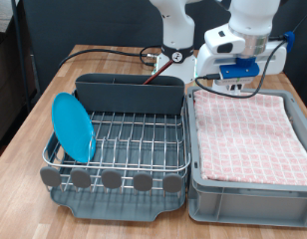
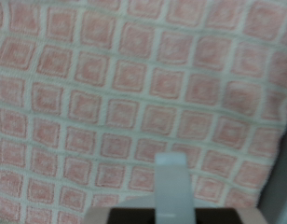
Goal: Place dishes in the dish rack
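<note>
With the blue plate [image 1: 73, 126] upright in the dish rack [image 1: 124, 144] and the wooden spoon [image 1: 159, 64] in its caddy [image 1: 129, 95], my gripper [image 1: 236, 84], nearly closed, hovers over the cloth-lined crate [image 1: 248, 134]; I should descend slowly and squarely.

- You have one dish rack [image 1: 119, 139]: wire grid over a dark tray.
- One utensil caddy [image 1: 129, 96] at the rack's far edge.
- Five round tabs [image 1: 112, 179] along the rack's near edge.
- One blue plate [image 1: 73, 126], standing on edge in the rack.
- One reddish-brown spoon handle [image 1: 153, 76] sticking out of the caddy.
- One grey crate [image 1: 248, 186].
- One pink checked cloth [image 1: 250, 135] lining the crate.
- One gripper [image 1: 236, 88], above the crate's far edge.
- You see no mug: count zero in view.
</note>
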Robot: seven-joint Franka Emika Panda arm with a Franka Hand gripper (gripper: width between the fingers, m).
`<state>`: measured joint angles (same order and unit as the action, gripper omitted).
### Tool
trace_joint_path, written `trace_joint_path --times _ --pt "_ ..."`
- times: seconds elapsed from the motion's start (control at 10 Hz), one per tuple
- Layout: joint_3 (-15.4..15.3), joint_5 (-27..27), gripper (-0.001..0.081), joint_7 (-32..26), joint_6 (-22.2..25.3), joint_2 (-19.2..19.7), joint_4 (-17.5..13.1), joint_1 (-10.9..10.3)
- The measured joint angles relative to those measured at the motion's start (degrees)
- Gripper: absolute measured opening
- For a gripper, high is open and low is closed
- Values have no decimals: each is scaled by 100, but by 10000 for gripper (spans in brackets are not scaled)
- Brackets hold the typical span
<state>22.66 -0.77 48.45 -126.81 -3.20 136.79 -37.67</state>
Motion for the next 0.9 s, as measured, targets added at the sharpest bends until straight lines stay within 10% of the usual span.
trace_joint_path --times 0.9 --pt "471 -33 71 -300 59 80 -866 265"
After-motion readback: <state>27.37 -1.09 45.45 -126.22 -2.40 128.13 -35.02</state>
